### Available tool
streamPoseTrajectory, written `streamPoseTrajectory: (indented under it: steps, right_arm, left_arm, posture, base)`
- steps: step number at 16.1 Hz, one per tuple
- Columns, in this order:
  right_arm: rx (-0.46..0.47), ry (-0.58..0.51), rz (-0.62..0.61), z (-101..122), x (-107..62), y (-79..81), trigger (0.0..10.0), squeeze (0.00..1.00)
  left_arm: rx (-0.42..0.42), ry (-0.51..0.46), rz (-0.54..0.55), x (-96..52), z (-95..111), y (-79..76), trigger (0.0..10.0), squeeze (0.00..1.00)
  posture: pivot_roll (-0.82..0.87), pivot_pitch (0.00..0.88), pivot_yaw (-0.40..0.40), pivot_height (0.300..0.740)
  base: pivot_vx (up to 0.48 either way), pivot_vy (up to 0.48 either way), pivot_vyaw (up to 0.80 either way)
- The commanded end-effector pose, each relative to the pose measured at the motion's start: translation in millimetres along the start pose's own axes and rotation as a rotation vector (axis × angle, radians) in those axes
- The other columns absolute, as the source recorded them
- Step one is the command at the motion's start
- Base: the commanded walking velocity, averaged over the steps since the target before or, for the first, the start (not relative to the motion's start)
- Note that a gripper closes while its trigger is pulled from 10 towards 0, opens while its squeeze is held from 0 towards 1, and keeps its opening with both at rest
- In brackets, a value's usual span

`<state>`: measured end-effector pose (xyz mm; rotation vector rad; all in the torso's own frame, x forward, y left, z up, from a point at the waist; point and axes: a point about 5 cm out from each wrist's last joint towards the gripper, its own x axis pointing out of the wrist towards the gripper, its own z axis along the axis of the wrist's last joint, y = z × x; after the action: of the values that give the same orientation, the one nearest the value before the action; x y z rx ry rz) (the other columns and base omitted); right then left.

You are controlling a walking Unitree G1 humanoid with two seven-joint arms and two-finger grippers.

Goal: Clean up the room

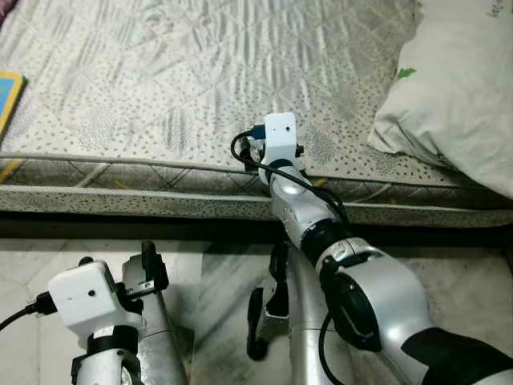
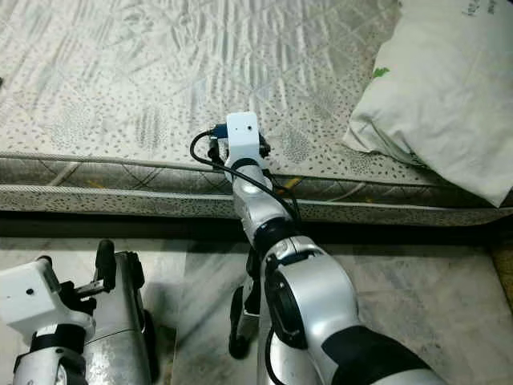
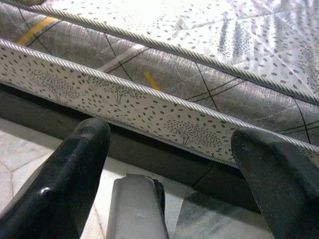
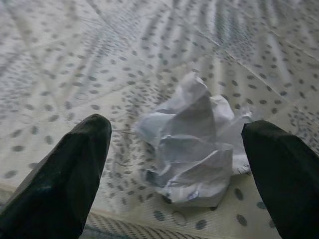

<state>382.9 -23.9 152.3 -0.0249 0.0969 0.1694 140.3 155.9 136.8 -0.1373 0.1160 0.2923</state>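
Right gripper (image 4: 177, 149) spread wide around crumpled paper (image 4: 192, 144) on mattress (image 1: 160, 72); pillow (image 1: 457, 88) nearby, nothing gripped.
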Motion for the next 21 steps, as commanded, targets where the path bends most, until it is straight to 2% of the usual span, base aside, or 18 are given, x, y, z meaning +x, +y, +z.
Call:
streamPoseTrajectory:
  steps: [1,5,6,7,14,21]
  right_arm:
    - [0.006,0.026,0.033,-1.0,-4.7,29.5,10.0,0.00]
    - [-0.009,0.064,-0.028,-10.1,-6.1,24.2,10.0,0.00]
    - [0.003,0.078,-0.046,-13.3,-7.1,24.1,1.7,0.00]
    - [0.011,0.081,-0.048,-13.9,-7.3,24.4,0.0,0.00]
    - [0.043,0.068,-0.039,-7.8,-5.8,26.5,0.0,0.00]
    - [0.077,0.062,-0.043,-5.6,-4.4,22.4,0.0,0.00]
  left_arm:
    - [0.008,0.010,0.018,-3.7,1.1,0.3,10.0,0.00]
    - [-0.001,0.009,0.031,-8.0,4.0,-2.0,10.0,0.00]
    - [-0.001,0.028,0.042,-12.9,2.3,-2.0,10.0,0.00]
    - [-0.001,0.036,0.045,-15.7,1.7,-2.4,10.0,0.00]
    - [-0.004,0.055,0.049,-20.4,1.0,-2.9,10.0,0.00]
    - [0.001,0.043,0.056,-12.0,0.2,-0.4,10.0,0.00]
  posture:
    - [0.30,0.321,-0.162,0.532]
    - [0.32,0.345,-0.173,0.532]
    - [0.32,0.358,-0.176,0.532]
    - [0.32,0.362,-0.176,0.532]
    - [0.31,0.381,-0.176,0.532]
    - [0.32,0.348,-0.175,0.532]
  base:
    - [0.000,0.000,0.00]
    - [0.000,0.000,0.00]
    - [0.000,0.000,0.00]
    - [0.000,0.000,0.00]
    - [0.000,0.000,0.00]
    - [0.000,0.000,0.00]
